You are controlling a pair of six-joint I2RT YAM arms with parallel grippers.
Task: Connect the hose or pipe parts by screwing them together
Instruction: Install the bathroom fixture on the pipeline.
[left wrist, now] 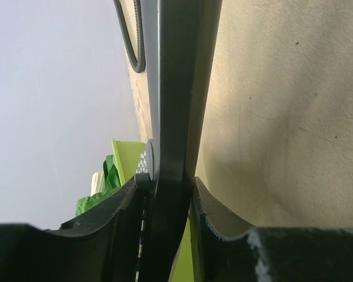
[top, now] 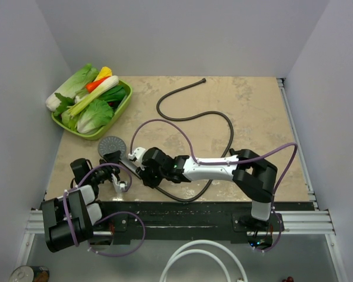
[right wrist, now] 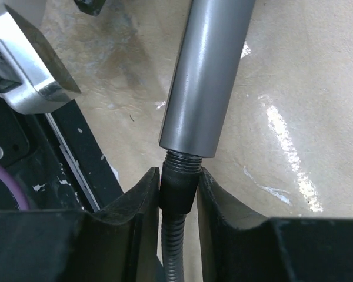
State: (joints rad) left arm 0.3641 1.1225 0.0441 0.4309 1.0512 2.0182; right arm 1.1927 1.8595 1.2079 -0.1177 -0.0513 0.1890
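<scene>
The grey shower-head disc (top: 110, 145) lies at the table's left front, and its face (left wrist: 146, 160) shows edge-on in the left wrist view. My left gripper (top: 116, 171) (left wrist: 167, 185) is shut on the dark handle (left wrist: 173, 88). In the right wrist view the handle (right wrist: 209, 76) is a grey tube with threads showing at its end. The black hose nut (right wrist: 179, 185) sits on those threads, and my right gripper (top: 135, 161) (right wrist: 179, 176) is shut on it. The dark-brown hose (top: 220, 117) (right wrist: 175, 247) loops across the table to its far end (top: 203, 80).
A green tray (top: 125, 100) of toy vegetables stands at the back left, close behind the disc. A thick white tube (top: 200, 258) loops below the table's front rail. A can (top: 29, 274) lies at the bottom left. Grey walls enclose three sides.
</scene>
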